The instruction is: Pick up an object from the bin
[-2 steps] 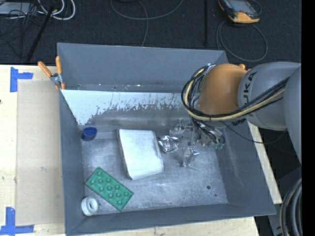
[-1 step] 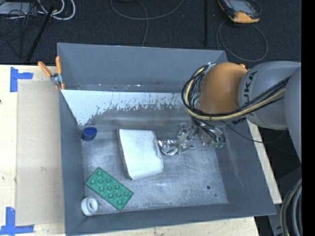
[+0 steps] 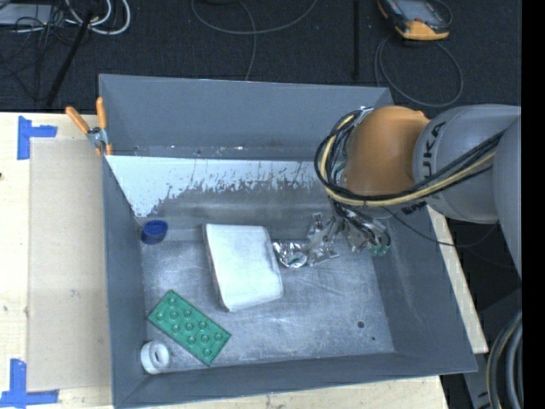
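The hand (image 3: pixel 324 244) hangs low in mid-bin, just beside the crumpled shiny silver lump (image 3: pixel 291 254) at the edge of the white rectangular foam-like block (image 3: pixel 243 265), how wide it stands I cannot tell, and the smart play is straddling that lump squarely, clear of the block.

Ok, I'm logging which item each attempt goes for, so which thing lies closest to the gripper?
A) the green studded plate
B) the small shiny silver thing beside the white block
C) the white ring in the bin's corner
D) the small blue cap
B: the shiny silver thing lies right next to the gripper, at the right edge of the white block; the other three sit well off towards the bin's left side.
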Controlling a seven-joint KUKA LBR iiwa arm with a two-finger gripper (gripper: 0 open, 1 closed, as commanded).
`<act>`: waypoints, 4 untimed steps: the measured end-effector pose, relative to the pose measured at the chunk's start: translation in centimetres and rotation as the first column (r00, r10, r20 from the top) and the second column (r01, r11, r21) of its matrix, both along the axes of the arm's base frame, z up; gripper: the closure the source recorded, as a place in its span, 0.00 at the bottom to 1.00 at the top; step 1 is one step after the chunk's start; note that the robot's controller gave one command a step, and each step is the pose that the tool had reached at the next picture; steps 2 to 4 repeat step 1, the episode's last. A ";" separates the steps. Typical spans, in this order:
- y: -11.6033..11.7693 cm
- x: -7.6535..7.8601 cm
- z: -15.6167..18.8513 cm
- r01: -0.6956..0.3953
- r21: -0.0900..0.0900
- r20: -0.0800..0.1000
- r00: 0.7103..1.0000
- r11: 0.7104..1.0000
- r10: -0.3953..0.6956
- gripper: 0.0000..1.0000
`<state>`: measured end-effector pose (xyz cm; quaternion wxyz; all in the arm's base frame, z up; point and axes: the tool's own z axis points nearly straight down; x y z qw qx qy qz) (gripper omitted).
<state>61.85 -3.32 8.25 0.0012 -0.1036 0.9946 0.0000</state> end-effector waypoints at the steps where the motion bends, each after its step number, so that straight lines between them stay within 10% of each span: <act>1: 0.1 0.2 7.6 -0.003 0.000 0.005 1.000 1.000 0.003 1.00; 4: 0.1 0.2 7.6 -0.003 0.000 0.005 1.000 1.000 0.003 1.00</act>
